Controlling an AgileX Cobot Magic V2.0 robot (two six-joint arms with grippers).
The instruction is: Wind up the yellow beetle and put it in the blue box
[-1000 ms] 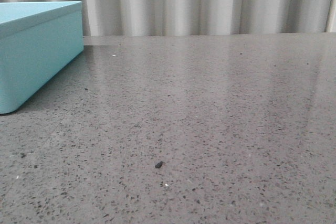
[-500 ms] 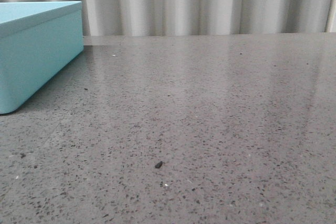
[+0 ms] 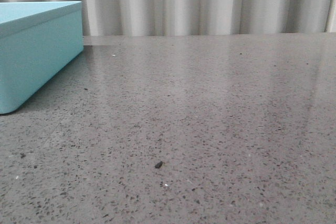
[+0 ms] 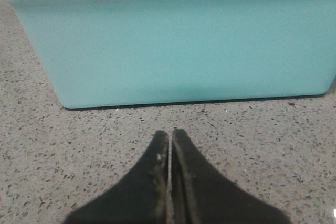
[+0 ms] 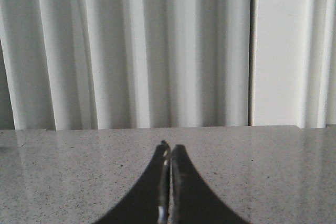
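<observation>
The blue box [image 3: 37, 51] stands at the far left of the table in the front view. Its plain side [image 4: 178, 40] fills the upper half of the left wrist view. My left gripper [image 4: 170, 134] is shut with nothing in it, low over the speckled table a short way in front of that side. My right gripper [image 5: 170, 148] is also shut and empty, well above bare table and facing the pale curtain. The yellow beetle is out of view in every frame. Neither arm shows in the front view.
A grey speckled table [image 3: 210, 119] runs back to a pleated pale curtain [image 3: 210, 3]. A small dark crumb [image 3: 158, 164] lies near the front middle. White pipes [image 5: 314, 51] stand on the wall beyond the table in the right wrist view.
</observation>
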